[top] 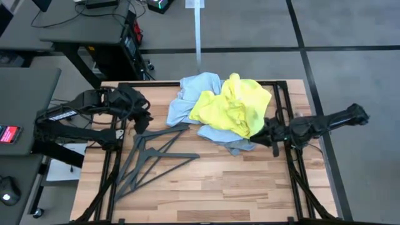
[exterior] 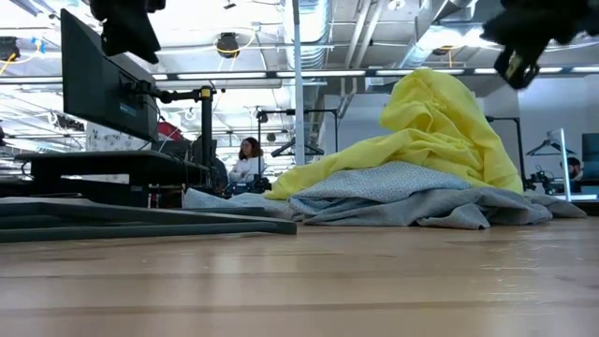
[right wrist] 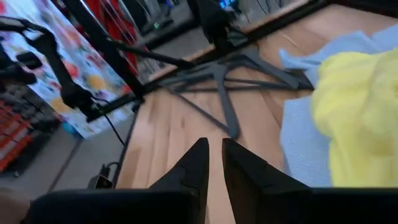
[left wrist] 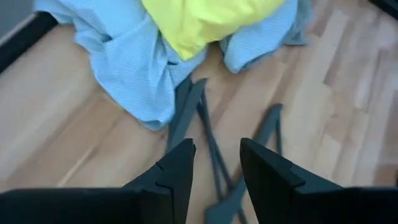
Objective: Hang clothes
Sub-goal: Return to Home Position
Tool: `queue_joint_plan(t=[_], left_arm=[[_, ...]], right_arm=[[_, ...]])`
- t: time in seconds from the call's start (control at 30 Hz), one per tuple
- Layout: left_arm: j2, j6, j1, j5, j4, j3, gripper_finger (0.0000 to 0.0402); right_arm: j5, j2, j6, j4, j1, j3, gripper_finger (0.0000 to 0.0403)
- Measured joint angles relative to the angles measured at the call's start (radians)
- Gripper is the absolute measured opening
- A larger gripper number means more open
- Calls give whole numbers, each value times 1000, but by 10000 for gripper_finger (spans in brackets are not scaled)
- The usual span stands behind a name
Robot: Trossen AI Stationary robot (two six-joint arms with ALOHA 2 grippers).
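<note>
The clothes lie in one heap at the table's far middle. The neon-yellow T-shirt (top: 231, 106) is on top, over the pale blue shirt (top: 194, 94) and a grey garment (top: 240, 147). The heap also shows in the low view (exterior: 421, 122). Dark grey hangers (top: 156, 153) lie flat on the table, left of and nearer than the heap. My left gripper (left wrist: 217, 149) is open and empty, above the hangers' far ends (top: 144, 117). My right gripper (right wrist: 216, 146) is shut and empty, raised beside the heap's right edge (top: 265, 130).
A black frame (top: 284, 94) runs along the table's edges. Bare wood (top: 212, 194) lies between the heap and the near edge. Desks and a monitor (exterior: 103, 89) stand to the left. People (exterior: 248, 159) sit in the room behind the table.
</note>
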State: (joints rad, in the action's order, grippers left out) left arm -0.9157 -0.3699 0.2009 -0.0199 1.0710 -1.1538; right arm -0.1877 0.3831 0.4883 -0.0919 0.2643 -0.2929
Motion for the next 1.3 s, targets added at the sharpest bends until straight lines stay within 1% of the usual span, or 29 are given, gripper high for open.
queue_joint_plan(t=[0.13, 0.2, 0.3, 0.4, 0.5, 0.6, 0.73, 0.8, 0.97, 1.03, 1.13, 1.3], left_arm=[[0, 0, -45, 45, -87, 0, 117], [0, 0, -58, 53, -126, 0, 117], [0, -2, -67, 59, -147, 0, 117], [0, -16, -69, 60, -142, 0, 117], [0, -29, -69, 60, -142, 0, 117], [0, -33, -69, 60, -142, 0, 117], [0, -30, -69, 60, -150, 0, 117], [1, -14, -69, 70, -154, 0, 117], [33, 46, -69, 94, -212, 9, 117], [67, 68, -69, 94, -287, 52, 117], [140, 102, -69, 94, -392, 160, 117], [306, 123, -69, 55, -553, 435, 117]], right_arm=[[4, -101, -87, 193, -9, 148, 36], [5, -151, -102, 249, -26, 211, 36], [5, -218, -122, 251, -52, 277, 36], [4, -279, -138, 178, -105, 284, 36], [15, -325, -195, 135, -151, 284, 36], [45, -331, -270, 129, -200, 284, 36], [63, -306, -261, 123, -268, 284, 36], [88, -295, -255, 118, -283, 284, 36], [92, -266, -253, 116, -287, 284, 36], [92, -260, -253, 118, -287, 285, 36], [92, -257, -252, 121, -287, 285, 36], [91, -257, -252, 123, -287, 285, 36]])
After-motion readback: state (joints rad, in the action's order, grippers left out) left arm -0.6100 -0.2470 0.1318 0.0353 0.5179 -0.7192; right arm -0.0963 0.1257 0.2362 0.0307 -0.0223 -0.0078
